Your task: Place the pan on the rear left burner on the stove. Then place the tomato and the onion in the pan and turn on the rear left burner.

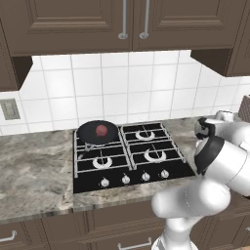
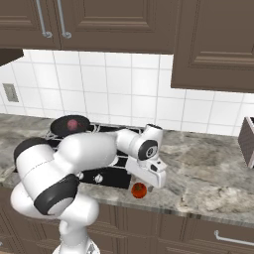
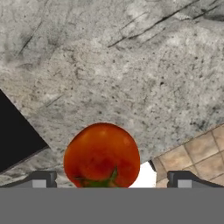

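Your two-finger hand (image 3: pixel 109 179) hangs wide open over the glossy red-orange tomato (image 3: pixel 102 155) on the grey stone table (image 3: pixel 131 65), nothing gripped; the shallow black pan (image 1: pixel 97 132) already sits on the rear left burner holding the pinkish onion (image 1: pixel 101 130), so tomato and knob remain

Both base views share the stove (image 1: pixel 129 156); hand view looks closely down at counter (image 3: pixel 131 65).

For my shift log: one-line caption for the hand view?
Open pincer straddling the tomato on the grey stone counter.
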Robot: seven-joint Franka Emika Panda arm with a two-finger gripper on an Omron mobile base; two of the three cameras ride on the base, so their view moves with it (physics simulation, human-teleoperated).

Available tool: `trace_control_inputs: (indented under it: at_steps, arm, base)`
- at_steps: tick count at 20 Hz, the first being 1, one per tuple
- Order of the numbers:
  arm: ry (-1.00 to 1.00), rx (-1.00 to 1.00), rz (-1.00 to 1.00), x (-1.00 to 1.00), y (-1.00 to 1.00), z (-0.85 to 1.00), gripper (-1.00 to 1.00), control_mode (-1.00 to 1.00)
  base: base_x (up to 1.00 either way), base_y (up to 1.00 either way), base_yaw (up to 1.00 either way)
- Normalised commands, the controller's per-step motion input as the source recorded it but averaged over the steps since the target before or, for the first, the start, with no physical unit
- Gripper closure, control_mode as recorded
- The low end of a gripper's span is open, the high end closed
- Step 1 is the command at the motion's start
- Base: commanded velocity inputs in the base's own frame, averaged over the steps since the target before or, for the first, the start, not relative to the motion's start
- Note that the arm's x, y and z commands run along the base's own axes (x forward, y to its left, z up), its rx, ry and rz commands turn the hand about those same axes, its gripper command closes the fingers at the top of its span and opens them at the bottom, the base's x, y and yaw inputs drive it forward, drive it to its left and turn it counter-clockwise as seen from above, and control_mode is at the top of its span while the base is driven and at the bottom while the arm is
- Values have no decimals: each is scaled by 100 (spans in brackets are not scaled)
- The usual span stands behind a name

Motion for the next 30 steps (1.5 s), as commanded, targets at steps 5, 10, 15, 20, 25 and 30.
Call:
trace_control_inputs:
  at_steps: [5, 10, 15, 20, 25, 30]
  arm:
    - [9, 0, 0, 0, 0, -8, -100, -100]
    - [9, 0, 0, 0, 0, -6, -100, -100]
    - [9, 0, 0, 0, 0, -9, -100, -100]
    - [7, 1, 0, -4, 0, -13, -100, -100]
    - [7, 3, 0, -12, 8, -20, -100, -100]
    - [4, 3, -1, -28, 12, -23, -100, -100]
  base:
    - [0, 0, 0]
    - [0, 0, 0]
    - [0, 0, 0]
    - [0, 0, 0]
    - [0, 0, 0]
    - [0, 0, 0]
